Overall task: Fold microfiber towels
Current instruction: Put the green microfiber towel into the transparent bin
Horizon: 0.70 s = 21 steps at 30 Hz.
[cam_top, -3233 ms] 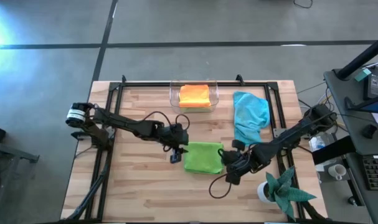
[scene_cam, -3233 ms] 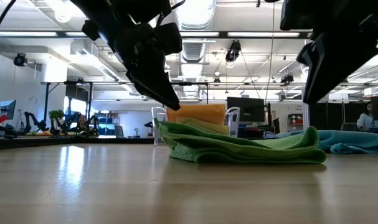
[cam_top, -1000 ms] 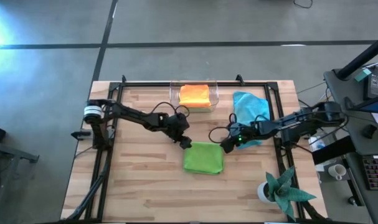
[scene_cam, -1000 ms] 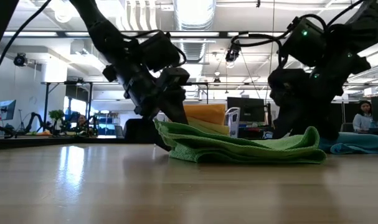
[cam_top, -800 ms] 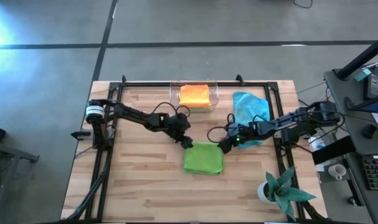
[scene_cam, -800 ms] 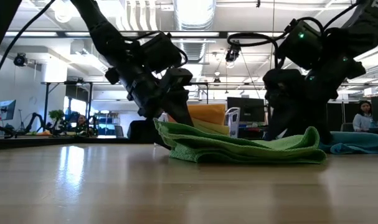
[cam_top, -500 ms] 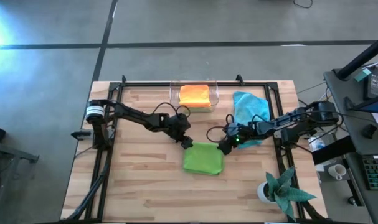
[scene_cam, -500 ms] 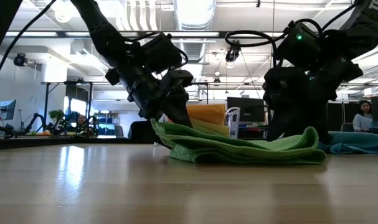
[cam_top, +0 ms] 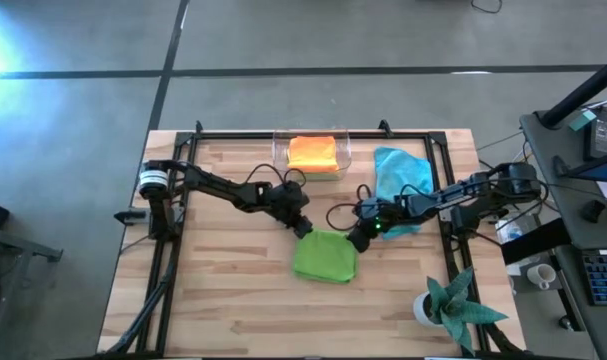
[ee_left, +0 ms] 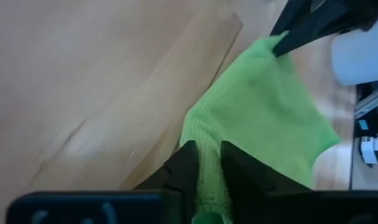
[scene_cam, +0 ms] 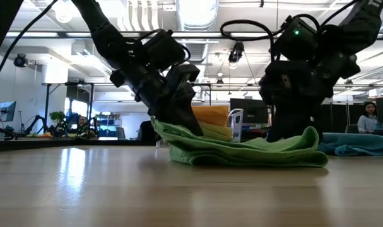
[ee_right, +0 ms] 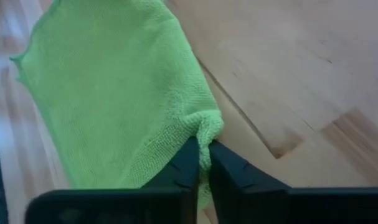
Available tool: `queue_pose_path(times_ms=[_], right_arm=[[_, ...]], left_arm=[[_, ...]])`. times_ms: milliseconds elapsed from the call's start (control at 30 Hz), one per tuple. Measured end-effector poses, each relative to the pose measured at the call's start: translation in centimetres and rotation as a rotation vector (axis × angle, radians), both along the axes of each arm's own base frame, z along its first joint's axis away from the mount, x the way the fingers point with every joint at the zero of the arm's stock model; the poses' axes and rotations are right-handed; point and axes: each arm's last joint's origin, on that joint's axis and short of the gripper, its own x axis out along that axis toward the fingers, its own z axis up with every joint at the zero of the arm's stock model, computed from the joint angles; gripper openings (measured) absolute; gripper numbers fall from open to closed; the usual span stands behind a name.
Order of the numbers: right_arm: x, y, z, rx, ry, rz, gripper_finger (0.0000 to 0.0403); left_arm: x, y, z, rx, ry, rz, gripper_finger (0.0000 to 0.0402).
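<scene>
I have both grippers, left point(cam_top: 303, 229) and right point(cam_top: 355, 238), pinched on the green towel's point(cam_top: 325, 258) two far corners, its body lying toward me.

Both arms are now working low at the green towel point(cam_top: 325, 257) (3.2 s ago they hung above it). The left pincer point(cam_top: 303, 229) is pinching the towel's far-left corner, and the right pincer point(cam_top: 355, 237) is pinching its far-right corner. The gripped edge is lifting off the worktop point(cam_top: 223, 300), and the towel's outline is skewing slightly.
</scene>
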Motion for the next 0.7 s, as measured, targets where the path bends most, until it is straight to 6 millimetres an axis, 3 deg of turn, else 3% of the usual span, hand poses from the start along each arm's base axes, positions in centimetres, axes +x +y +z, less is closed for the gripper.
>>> queue_pose_path(times_ms=[233,400,700], right_arm=[[0.43,-0.01,0.46,-0.024,-0.007,0.022,0.001],[0.43,-0.02,0.52,-0.043,0.021,0.039,0.001],[0.38,-0.02,0.5,-0.042,0.03,0.04,0.0009]], left_arm=[[0.05,-0.16,0.04,-0.002,-0.005,-0.006,0.0025],[0.06,-0.5,0.07,-0.005,-0.007,-0.028,0.0023],[0.02,-0.47,0.07,0.03,-0.015,-0.06,0.0098]])
